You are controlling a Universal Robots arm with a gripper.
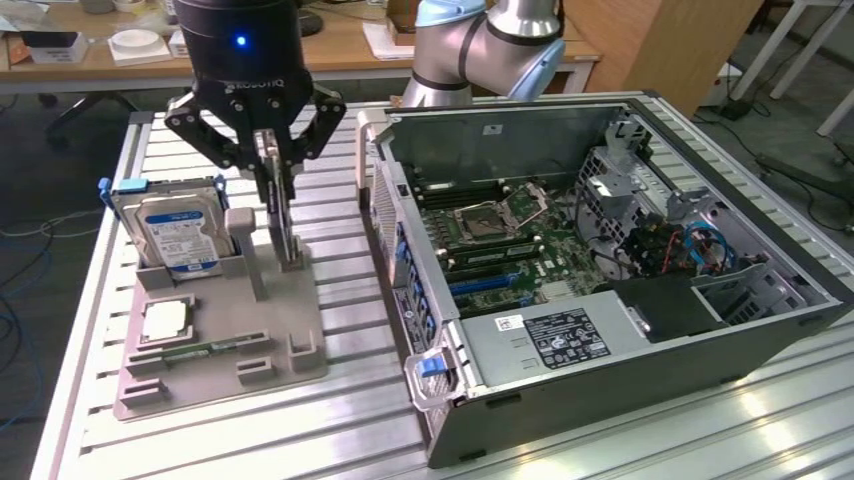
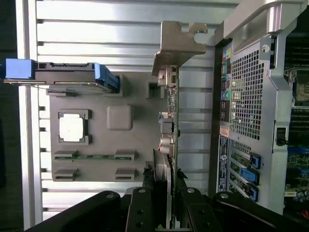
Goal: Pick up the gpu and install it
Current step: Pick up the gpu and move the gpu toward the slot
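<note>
End effector (image 1: 274, 175) clamped on gpu (image 1: 283, 225) top edge. Card stands upright in grey holder (image 1: 214, 375) slot, likely so its edge can be pinched. Hard drive (image 1: 174, 225) upright alongside in holder.

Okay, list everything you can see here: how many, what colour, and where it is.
gpu: one, black with silver bracket, standing on edge in the holder
hard drive: one, silver with blue-white label and blue caddy, upright in the holder beside the gpu
processor: one, silver, flat in the holder
memory stick: one, green, lying in the holder
holder: one, grey, on the table
computer case: one, dark grey, side open, on the exterior view's right of the holder
table: one, silver, slatted, under everything
desk: one, wooden, in the background
arm: one, silver and light blue, behind the case
gripper: one, black, closed on the gpu's upper edge
</note>
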